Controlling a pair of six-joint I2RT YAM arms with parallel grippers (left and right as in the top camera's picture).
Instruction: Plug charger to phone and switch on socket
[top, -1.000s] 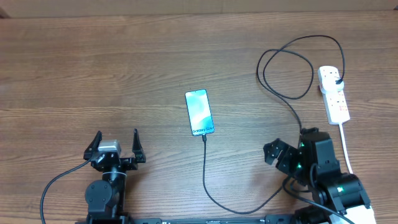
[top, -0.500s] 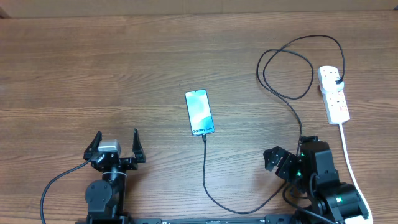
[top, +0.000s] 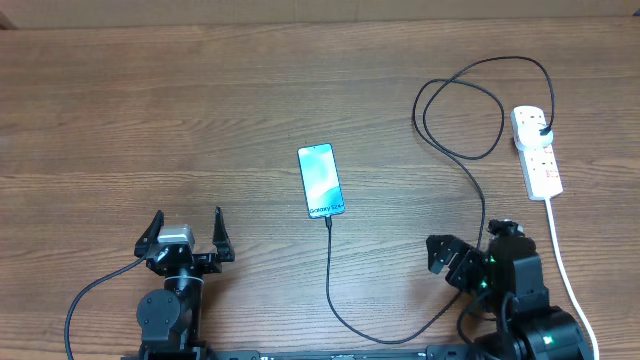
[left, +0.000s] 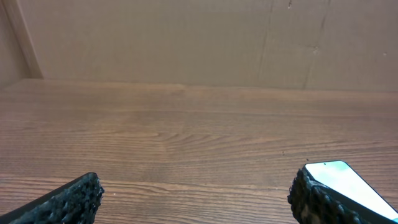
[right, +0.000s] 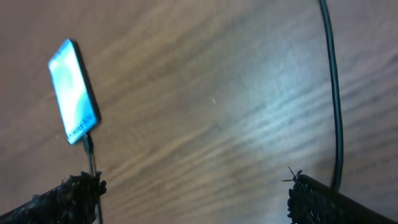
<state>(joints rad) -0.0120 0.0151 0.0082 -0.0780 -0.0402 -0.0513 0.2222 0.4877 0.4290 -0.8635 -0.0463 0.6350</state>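
Observation:
The phone (top: 321, 181) lies at the table's middle, screen lit blue-white; it also shows in the right wrist view (right: 73, 91) and the left wrist view (left: 348, 185). The black charger cable (top: 329, 270) has its tip at the phone's near end, runs down, curves right, then loops up (top: 470, 110) to a white plug in the white socket strip (top: 537, 152) at the far right. My left gripper (top: 187, 232) is open and empty at the near left. My right gripper (top: 468, 245) is open and empty at the near right, next to the cable (right: 333, 93).
The strip's white cord (top: 560, 250) runs down the right side past my right arm. A plain wall backs the table's far edge (left: 186, 84).
My right arm has turned a little but barely moved from its place. The left arm, phone and cable have not moved.

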